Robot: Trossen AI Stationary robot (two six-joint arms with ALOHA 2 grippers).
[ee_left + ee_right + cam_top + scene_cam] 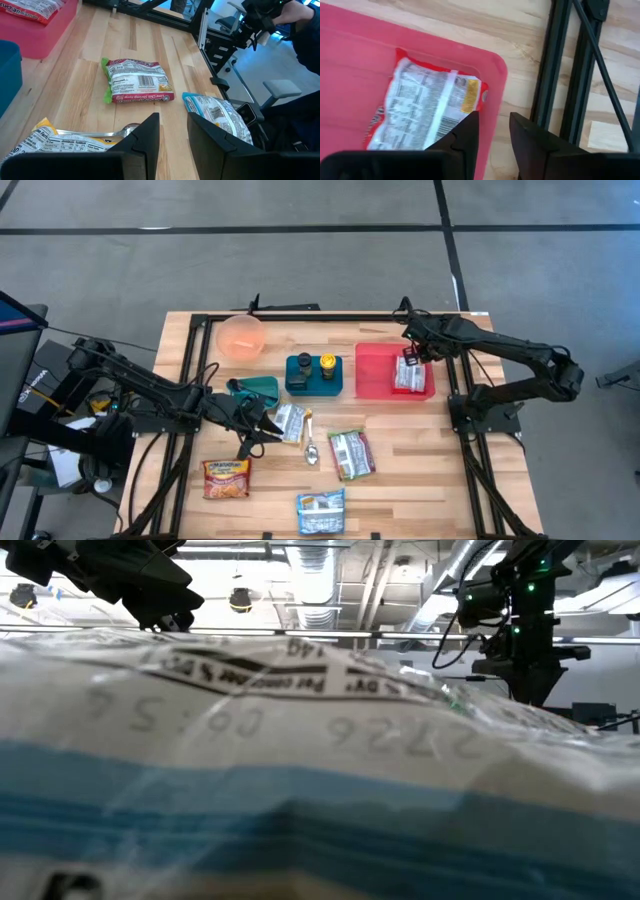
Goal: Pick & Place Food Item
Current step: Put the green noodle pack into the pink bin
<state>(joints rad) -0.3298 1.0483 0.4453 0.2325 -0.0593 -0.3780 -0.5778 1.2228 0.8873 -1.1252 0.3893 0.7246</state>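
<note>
Printing "14g" and "9272" read on pale-blue packet (320, 770) at near bench edge. Red-edged packet (422, 107) lies in pink bin (350, 65); right gripper (492, 132) spread above. Left gripper (172, 132) spread, empty.

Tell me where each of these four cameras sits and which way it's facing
High view: overhead, looking straight down on the table; both arms show.
Low view: at tabletop height, blocked by a blue packet; arms above.
Left wrist view: past the left gripper toward a green packet.
Right wrist view: past the right gripper into the pink tray holding a red packet.
Shared: high and right wrist views both show the tray.
</note>
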